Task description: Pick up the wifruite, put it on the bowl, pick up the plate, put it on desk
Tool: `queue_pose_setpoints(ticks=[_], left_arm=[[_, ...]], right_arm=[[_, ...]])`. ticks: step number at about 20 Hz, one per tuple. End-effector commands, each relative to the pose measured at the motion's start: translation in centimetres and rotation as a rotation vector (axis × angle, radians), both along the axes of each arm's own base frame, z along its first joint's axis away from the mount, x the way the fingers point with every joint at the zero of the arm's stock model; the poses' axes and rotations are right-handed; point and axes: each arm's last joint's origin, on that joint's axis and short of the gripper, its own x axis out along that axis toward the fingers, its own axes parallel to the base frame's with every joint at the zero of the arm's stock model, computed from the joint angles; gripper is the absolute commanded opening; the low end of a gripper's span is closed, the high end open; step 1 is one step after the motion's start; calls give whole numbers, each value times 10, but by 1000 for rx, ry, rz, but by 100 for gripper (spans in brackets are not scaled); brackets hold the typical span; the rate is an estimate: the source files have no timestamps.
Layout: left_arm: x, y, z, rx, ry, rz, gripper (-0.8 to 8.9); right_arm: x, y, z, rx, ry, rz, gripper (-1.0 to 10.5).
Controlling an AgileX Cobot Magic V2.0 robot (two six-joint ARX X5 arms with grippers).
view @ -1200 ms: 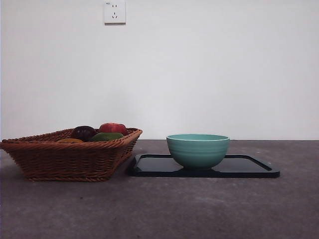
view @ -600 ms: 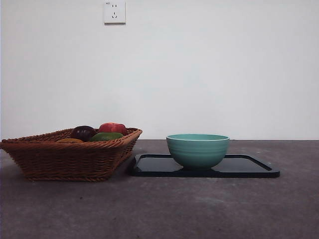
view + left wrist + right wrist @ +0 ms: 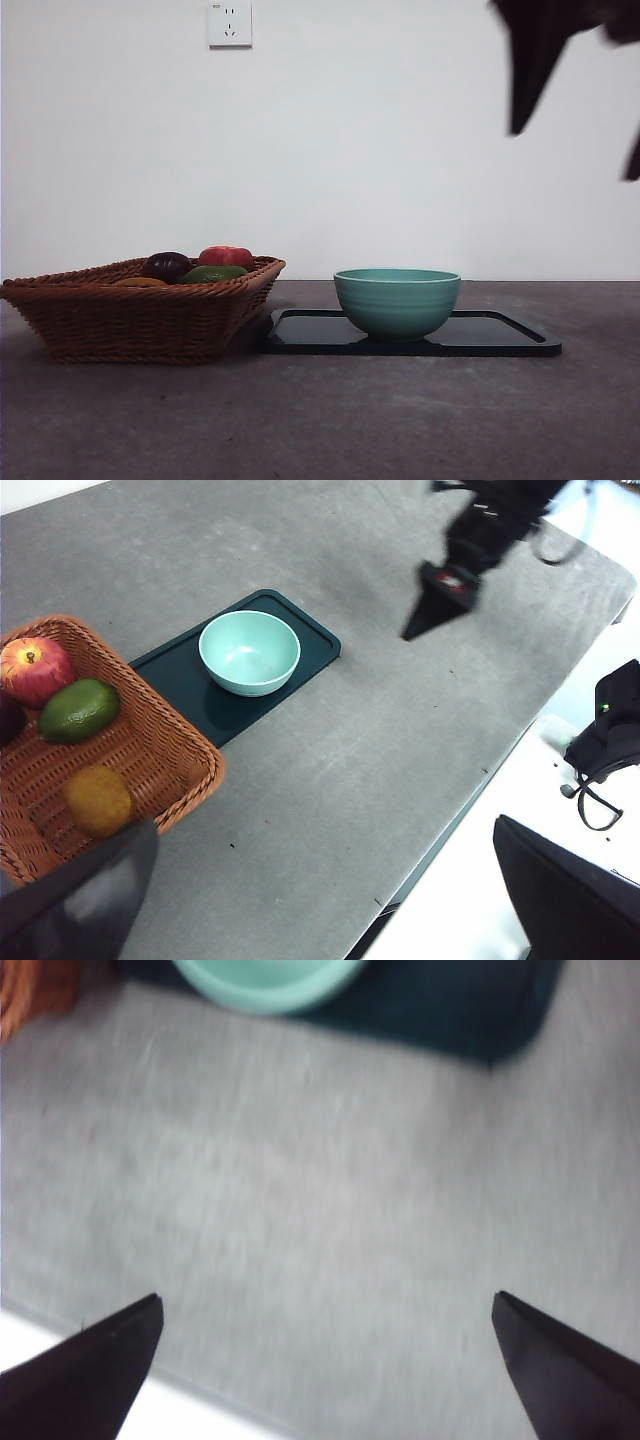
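The wifruite (image 3: pixel 98 800), oval and orange-brown, lies in a wicker basket (image 3: pixel 170 750); from the front only its top (image 3: pixel 140 282) shows above the rim. The mint-teal bowl (image 3: pixel 397 300) (image 3: pixel 249 652) stands empty on the dark plate (image 3: pixel 500 335) (image 3: pixel 300 645), which rests on the desk (image 3: pixel 350 420). My left gripper (image 3: pixel 323 825) hangs open high above the desk's near side, beside the basket. My right gripper (image 3: pixel 327 1297) is open too, in the air over bare desk on the near side of the plate, and it is the dark shape at the front view's top right (image 3: pixel 575 150).
In the basket (image 3: pixel 140 320) also lie a red apple (image 3: pixel 35 670), a green fruit (image 3: pixel 78 710) and a dark purple fruit (image 3: pixel 166 266). The desk's edge (image 3: pixel 470 800) runs close by the left gripper. A wall socket (image 3: pixel 230 24) sits high on the back wall.
A dark arm has come into the front view at the top right, where none showed before. The basket, bowl and plate have not moved.
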Motion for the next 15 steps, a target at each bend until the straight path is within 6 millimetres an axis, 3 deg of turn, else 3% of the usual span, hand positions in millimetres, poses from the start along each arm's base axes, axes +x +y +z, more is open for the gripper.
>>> queue_pose_setpoints(ticks=[1,8,11,15], left_arm=[[0,0,3,2,-23,-17,563],[0,0,3,2,-22,-17,563],[0,0,3,1,-20,-15,563],[0,0,3,1,-20,-16,563]], right_arm=[[40,16,-3,-7,7,29,525],[135,48,-31,-54,22,38,525],[161,56,-53,-76,43,52,525],[178,61,-85,-125,69,46,505]])
